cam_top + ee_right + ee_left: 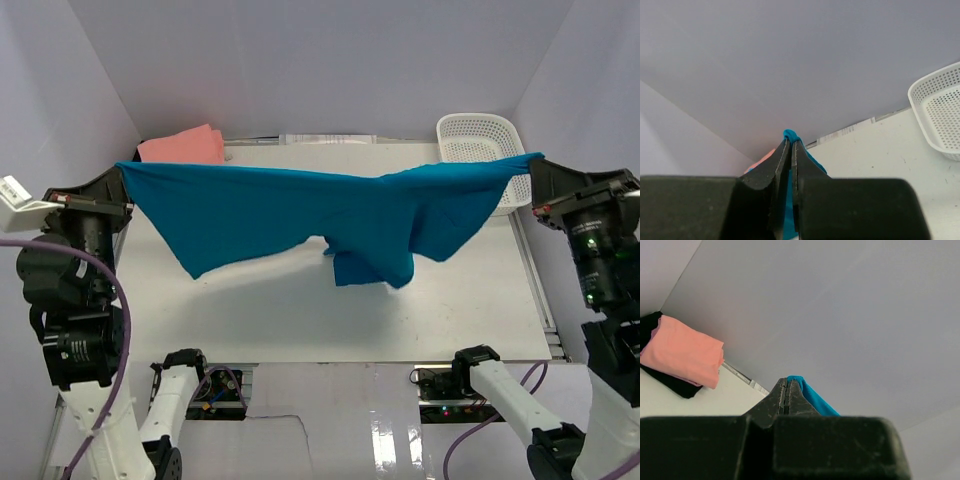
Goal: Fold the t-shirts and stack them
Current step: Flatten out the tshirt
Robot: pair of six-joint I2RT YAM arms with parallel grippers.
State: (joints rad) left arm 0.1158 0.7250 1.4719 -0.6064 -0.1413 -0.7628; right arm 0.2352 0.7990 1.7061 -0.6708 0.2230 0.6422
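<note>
Top external view: the teal t-shirt [300, 215] hangs stretched above the table [260, 310] between the left gripper [122, 175] and right gripper [534, 168], each clamped on an edge. The pink t-shirt [182, 147] lies folded far left, perhaps on dark cloth [670, 382].
</note>
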